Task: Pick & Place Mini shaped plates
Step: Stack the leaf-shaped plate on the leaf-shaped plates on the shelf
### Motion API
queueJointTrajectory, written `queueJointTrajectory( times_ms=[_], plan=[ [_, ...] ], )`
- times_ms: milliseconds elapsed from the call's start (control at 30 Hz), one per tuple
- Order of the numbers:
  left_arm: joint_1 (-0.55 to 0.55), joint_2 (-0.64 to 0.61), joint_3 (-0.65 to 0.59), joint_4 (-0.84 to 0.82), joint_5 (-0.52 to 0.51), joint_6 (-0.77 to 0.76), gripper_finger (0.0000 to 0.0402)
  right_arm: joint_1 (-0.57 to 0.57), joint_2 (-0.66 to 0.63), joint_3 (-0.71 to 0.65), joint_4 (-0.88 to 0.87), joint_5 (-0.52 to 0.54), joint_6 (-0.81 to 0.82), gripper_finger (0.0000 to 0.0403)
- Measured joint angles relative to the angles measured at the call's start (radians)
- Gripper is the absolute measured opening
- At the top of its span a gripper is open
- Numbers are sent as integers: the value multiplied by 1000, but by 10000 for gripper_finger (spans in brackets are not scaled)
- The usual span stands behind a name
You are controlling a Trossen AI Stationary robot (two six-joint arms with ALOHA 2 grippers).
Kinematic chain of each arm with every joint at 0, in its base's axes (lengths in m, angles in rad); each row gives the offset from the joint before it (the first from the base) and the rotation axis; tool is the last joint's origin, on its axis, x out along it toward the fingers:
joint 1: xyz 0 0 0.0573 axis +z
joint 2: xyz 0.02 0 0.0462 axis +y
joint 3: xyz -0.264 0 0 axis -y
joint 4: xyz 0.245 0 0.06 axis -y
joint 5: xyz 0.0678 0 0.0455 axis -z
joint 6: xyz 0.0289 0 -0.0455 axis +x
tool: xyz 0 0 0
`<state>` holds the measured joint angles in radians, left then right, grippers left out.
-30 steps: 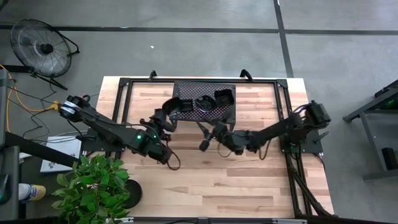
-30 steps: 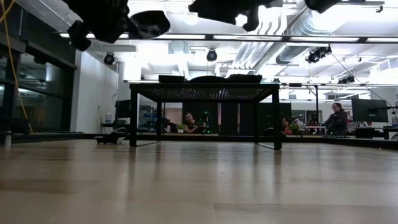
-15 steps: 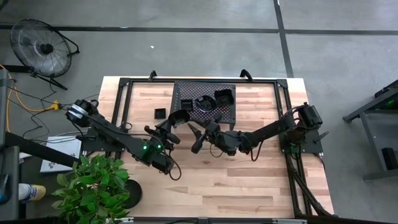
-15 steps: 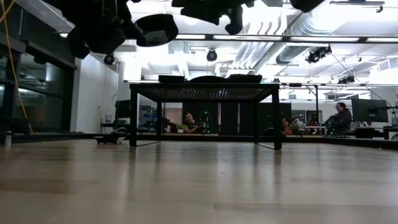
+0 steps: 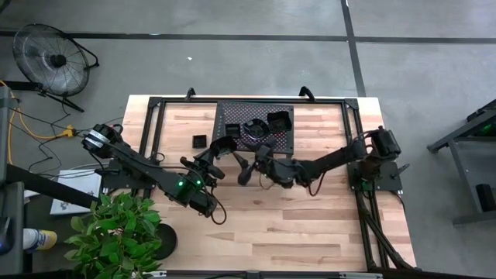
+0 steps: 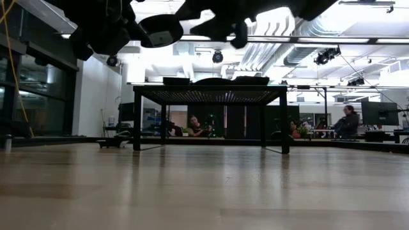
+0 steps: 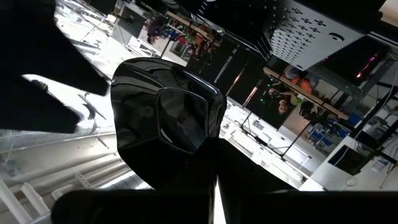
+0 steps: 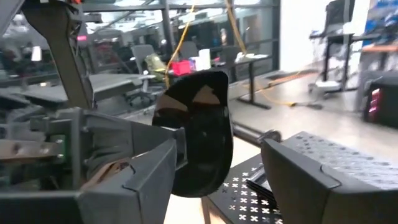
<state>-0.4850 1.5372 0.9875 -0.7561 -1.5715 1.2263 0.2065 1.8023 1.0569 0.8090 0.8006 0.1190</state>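
Observation:
My left gripper [image 5: 218, 153] is shut on a glossy black mini plate [image 7: 166, 118] with a square well, held above the table in front of the mesh rack [image 5: 256, 126]. My right gripper [image 5: 249, 163] hovers open just to the plate's right, facing it. In the right wrist view the plate [image 8: 198, 132] shows beyond the gap between the two fingers, and nothing touches them. Three more mini plates [image 5: 254, 128] lie on the rack top. One small square plate [image 5: 200, 141] rests flat on the wood left of the rack. My left gripper pinches the plate's rim [image 7: 202, 148] between its two shut fingers. The fingers lie level and come from the table's near left. The plate stands on edge beyond the fingertips, lifted clear of table and rack.
The rack stands on legs [image 6: 137, 121] at the table's far middle, inside a black frame [image 5: 152, 124]. A potted plant [image 5: 116, 229] sits at the near left edge. Bare wood [image 5: 294, 225] fills the near half. People sit in the room beyond [image 6: 348, 121].
My left gripper has carried the plate away from the rack's left edge toward the near side and a little down, uncovering the small square plate on the wood. My right gripper has moved toward the table's left, closing on the held plate, and has rolled and spread its fingers wider.

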Motion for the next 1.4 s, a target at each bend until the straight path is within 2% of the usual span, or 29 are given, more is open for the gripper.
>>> queueJointTrajectory(
  times_ms=[133, 367, 867, 1400],
  plan=[
    [0, 0, 0, 0, 0, 0, 0, -48, 0, 0, -35, -108, 70, 228],
    [0, 0, 0, 0, 0, -3, 0, -85, 0, 0, -43, -189, 83, 203],
    [0, 0, 0, -1, 1, -26, 0, -90, -2, 1, -41, -191, 56, 125],
    [0, 0, 0, -1, 1, -26, 0, -89, -3, 2, -2, -209, 29, 64]
  ],
)
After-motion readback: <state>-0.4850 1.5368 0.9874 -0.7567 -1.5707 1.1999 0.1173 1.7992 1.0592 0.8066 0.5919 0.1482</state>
